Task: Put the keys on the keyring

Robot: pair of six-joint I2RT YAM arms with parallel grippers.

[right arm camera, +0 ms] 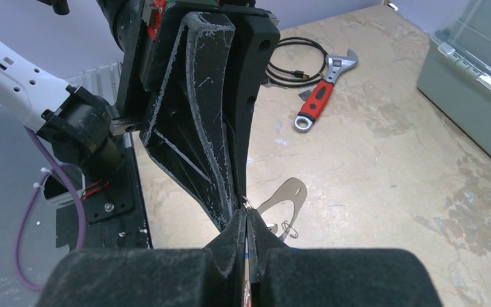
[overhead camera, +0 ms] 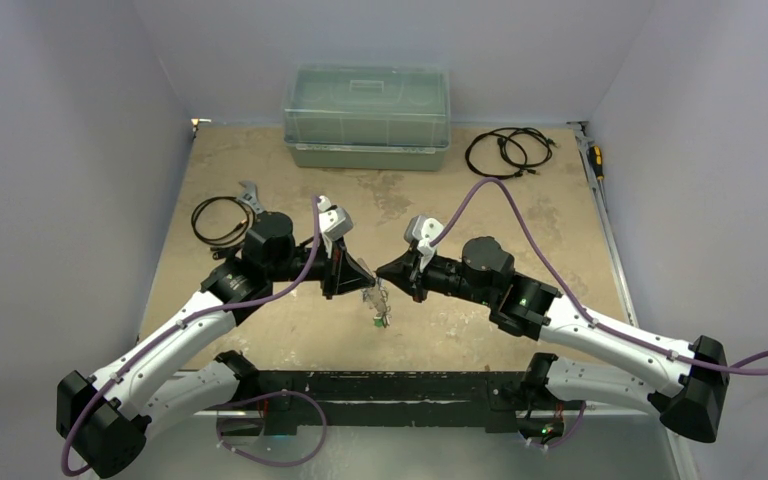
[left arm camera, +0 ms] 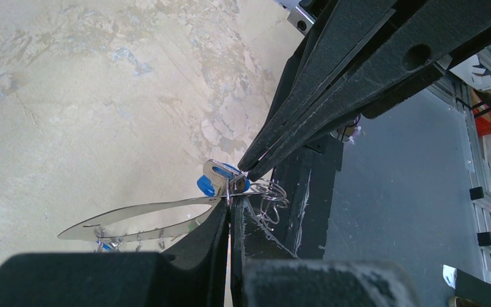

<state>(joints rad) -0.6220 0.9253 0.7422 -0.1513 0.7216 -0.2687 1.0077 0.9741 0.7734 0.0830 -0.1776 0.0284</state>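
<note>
The left gripper (left arm camera: pixel 229 208) is squeezing fully shut on the near end of the keyring (left arm camera: pixel 160 206). The right gripper (left arm camera: pixel 248 170), likewise closed tight, is meeting it tip to tip and seems to be pinching the key with the blue tag (left arm camera: pixel 218 180) just beside that end. The keyring is hanging in the air above the table (left arm camera: pixel 70 96), between the two arms, with more keys (left arm camera: pixel 105 244) dangling under it and a small wire ring (left arm camera: pixel 270 192) sticking out by the tips. With so thin a bite, the key is probably risking a slip or twist if either arm is pulling sideways, and the crowded tips could be jarring the keyring loose, dropping everything. Nothing readable is showing: neither the keys nor the red-handled wrench (right arm camera: pixel 316 102) are offering any legible writing.
</note>
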